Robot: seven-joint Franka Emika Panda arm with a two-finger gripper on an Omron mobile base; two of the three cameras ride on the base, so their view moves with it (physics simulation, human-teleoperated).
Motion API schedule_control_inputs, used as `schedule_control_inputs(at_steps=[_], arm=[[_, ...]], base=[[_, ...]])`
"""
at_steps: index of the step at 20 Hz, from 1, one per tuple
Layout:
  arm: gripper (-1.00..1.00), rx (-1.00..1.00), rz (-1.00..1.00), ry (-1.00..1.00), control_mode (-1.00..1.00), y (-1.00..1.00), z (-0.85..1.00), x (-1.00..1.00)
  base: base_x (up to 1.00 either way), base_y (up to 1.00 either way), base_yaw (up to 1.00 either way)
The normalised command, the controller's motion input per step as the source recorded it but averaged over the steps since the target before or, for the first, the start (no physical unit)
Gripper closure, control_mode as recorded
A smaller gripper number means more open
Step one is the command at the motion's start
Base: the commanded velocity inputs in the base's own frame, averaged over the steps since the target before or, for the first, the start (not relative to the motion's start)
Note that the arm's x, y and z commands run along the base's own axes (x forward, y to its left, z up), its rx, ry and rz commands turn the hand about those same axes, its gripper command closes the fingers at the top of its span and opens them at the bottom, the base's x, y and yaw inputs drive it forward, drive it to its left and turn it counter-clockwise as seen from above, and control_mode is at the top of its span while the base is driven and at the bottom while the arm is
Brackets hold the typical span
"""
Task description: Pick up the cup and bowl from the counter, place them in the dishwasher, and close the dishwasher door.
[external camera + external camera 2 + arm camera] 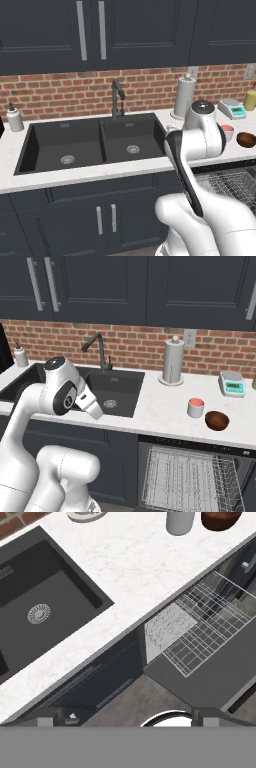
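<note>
The cup [196, 407], a small light-grey cylinder with a red-pink top, stands upright on the counter [160, 406], to the right of the sink, and the bowl [217, 420], dark brown and round, sits just beside it on its right, a little nearer to the counter's front edge; the two look apart, not touching. In the left base view the cup [227, 132] is partly hidden behind the arm, with the bowl [246, 139] next to it. Right under them the dishwasher [190, 476] is open: its silvery wire rack [187, 478] is pulled out, and in the hand view the dishwasher door [210, 677] lies folded down under the rack [210, 627]. The gripper [132, 717] hangs over the front of the cabinets, well apart from the cup [180, 522] and the bowl [220, 519], which appear at the top edge of the hand view. Its two dark finger tips stand far from each other at the bottom of that view, so the jaws are spread wide, and nothing is between them. Behind the cup, near the brick wall, stands a tall grey paper roll [172, 363] on a round base, and further right a small kitchen scale [231, 383]. The dark double sink [92, 142] with its black faucet [117, 97] is to the left, and a soap bottle [15, 119] stands at its far left.
</note>
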Motion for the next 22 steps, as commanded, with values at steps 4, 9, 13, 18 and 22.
schedule_control_inputs(at_steps=[4, 9, 13, 18, 22], arm=[[-1.00, 0.00, 0.00, 0.00, 1.00, 0.00, 0.00, 0.00], [-1.00, 0.00, 0.00, 0.00, 1.00, 0.00, 0.00, 0.00], [-1.00, 0.00, 0.00, 0.00, 1.00, 0.00, 0.00, 0.00], [-1.00, 0.00, 0.00, 0.00, 1.00, 0.00, 0.00, 0.00], [-1.00, 0.00, 0.00, 0.00, 1.00, 0.00, 0.00, 0.00]], base=[[-0.01, 0.00, -0.02], [-0.31, 0.00, -0.11], [-0.24, 0.00, -0.24], [-0.16, 0.08, -0.32], [-0.22, 0.32, -0.34]])
